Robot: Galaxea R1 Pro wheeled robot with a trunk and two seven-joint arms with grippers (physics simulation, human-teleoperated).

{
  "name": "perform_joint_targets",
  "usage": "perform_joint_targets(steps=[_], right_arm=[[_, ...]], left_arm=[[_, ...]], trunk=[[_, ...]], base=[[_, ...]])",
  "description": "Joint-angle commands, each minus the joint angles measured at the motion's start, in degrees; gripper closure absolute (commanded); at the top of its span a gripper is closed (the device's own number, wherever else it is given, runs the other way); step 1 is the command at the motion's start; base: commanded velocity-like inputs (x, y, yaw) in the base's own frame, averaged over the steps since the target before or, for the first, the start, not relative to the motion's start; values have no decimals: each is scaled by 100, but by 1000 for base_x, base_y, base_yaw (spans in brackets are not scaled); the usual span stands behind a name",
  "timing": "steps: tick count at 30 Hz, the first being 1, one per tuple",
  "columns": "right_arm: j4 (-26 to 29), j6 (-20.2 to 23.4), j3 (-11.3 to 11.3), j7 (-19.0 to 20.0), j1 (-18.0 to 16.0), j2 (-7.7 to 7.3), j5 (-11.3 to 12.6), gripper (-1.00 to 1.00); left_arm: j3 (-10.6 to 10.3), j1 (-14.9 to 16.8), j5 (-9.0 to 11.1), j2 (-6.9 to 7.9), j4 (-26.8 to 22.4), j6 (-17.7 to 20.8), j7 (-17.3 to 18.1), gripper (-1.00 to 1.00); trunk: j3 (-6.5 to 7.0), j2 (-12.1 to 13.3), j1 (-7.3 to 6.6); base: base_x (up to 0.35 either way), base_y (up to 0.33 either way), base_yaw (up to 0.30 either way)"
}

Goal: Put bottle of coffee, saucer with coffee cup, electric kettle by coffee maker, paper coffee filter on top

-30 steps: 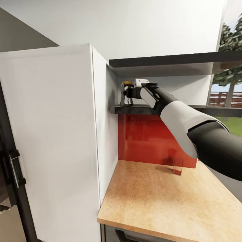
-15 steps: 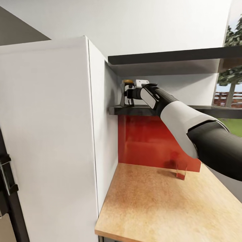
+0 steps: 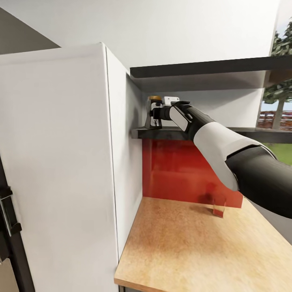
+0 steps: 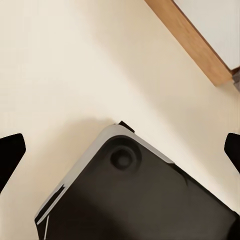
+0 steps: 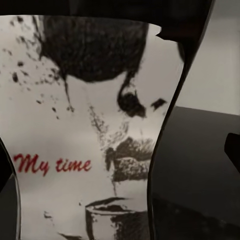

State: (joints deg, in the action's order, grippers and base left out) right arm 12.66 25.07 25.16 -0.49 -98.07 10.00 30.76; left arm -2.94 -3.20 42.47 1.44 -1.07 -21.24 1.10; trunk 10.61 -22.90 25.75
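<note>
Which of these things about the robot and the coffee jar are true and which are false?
1. The right gripper is up at the bottle of coffee on the dark shelf. True.
2. The jar's lid is blue. False: it is yellow.
3. The jar's label says "My time" in red letters. True.
4. The jar already stands on the kitchen countertop. False: it is at the shelf, high above the countertop.
5. The wall panel under the shelf is green. False: it is red.

dark shelf, bottle of coffee standing on it
</note>
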Motion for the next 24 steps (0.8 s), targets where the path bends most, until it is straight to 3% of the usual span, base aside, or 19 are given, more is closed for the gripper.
perform_joint_targets(steps=[1, 10, 11, 24], right_arm=[[2, 18, 18, -5, -2, 0, 9, -100], [-68, 2, 13, -4, -2, 0, 3, -100], [-101, -8, 14, -4, -2, 0, 2, 100], [-167, -60, 14, 12, -2, 0, -67, 100]], left_arm=[[-32, -5, 51, 2, -10, 0, 11, -100], [-31, -5, 51, 2, -16, -13, 11, -100], [-31, -5, 51, 0, -16, -12, 11, -100], [-32, -5, 51, -2, -16, -11, 13, -100]], trunk=[[-1, -2, 3], [-1, -2, 3], [-1, -2, 3], [-1, -2, 3]], base=[[113, 0, 0], [66, 0, 0], [7, 0, 0], [1, 0, 0]])
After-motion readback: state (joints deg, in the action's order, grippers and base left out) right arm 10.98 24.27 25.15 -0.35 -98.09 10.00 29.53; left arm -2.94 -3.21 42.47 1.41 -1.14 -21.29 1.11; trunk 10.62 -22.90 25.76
